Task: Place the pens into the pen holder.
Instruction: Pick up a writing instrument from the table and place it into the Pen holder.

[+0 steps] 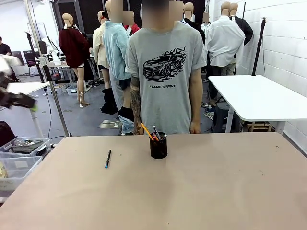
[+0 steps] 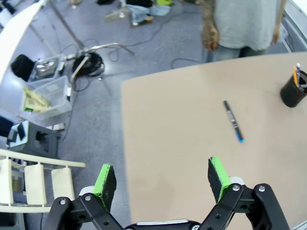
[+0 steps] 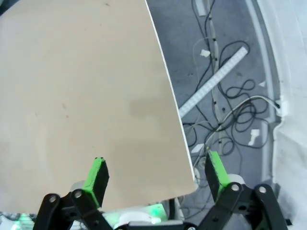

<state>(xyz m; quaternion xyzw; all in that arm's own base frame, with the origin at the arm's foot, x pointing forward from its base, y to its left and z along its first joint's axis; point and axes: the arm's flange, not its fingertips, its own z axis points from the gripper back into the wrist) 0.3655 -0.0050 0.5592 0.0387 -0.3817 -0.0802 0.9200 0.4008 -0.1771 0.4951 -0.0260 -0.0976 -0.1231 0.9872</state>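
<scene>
A dark pen with a blue end (image 1: 107,158) lies flat on the tan table (image 1: 216,191), left of the pen holder (image 1: 158,146). The black pen holder stands near the far edge with an orange pencil-like pen (image 1: 146,131) and another pen (image 1: 157,132) sticking out of it. My left gripper (image 2: 162,178) is open and empty, high above the table's left edge, with the loose pen (image 2: 233,121) and the pen holder (image 2: 293,91) well ahead of it. My right gripper (image 3: 156,175) hangs open and empty over the table's right edge.
A person in a grey T-shirt (image 1: 165,72) stands at the far side, hands down. My left arm (image 1: 14,98) is a blur off the table's left side. Clear plastic bins (image 2: 45,93) sit on the floor there. Cables (image 3: 225,110) lie on the floor to the right.
</scene>
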